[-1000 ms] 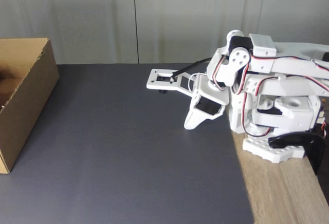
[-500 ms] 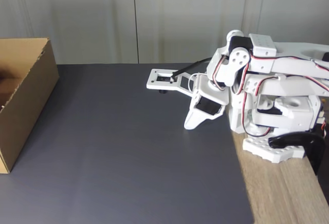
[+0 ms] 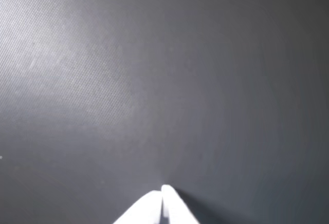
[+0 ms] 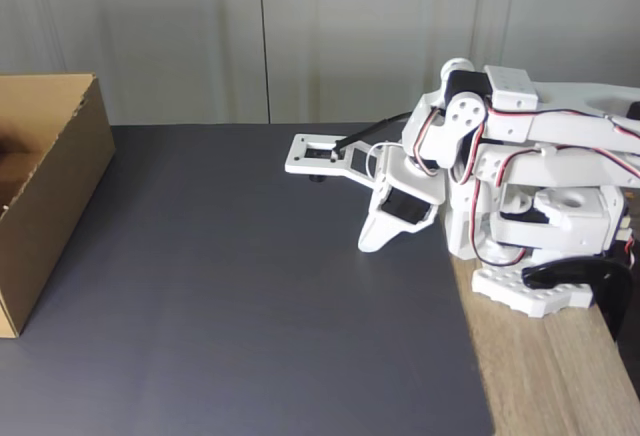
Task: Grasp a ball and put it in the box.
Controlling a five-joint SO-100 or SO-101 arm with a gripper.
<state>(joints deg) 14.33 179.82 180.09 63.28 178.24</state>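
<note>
On the mat (image 4: pixel 250 286): my gripper (image 4: pixel 372 243), nearly level.
My jaws: closed together, holding nothing.
Box (image 4: pixel 50 196): far left, fixed view.

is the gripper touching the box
Apart. The fixed view shows the gripper folded near the arm's base at right, with bare dark mat between it and the box at left.

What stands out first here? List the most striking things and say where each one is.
In the fixed view, the white arm sits folded low at the right, its pincer resting nearly level on the dark grey mat. A brown cardboard box stands open at the left edge. In the wrist view, the pincer's white tips meet, closed, over bare mat.
</note>
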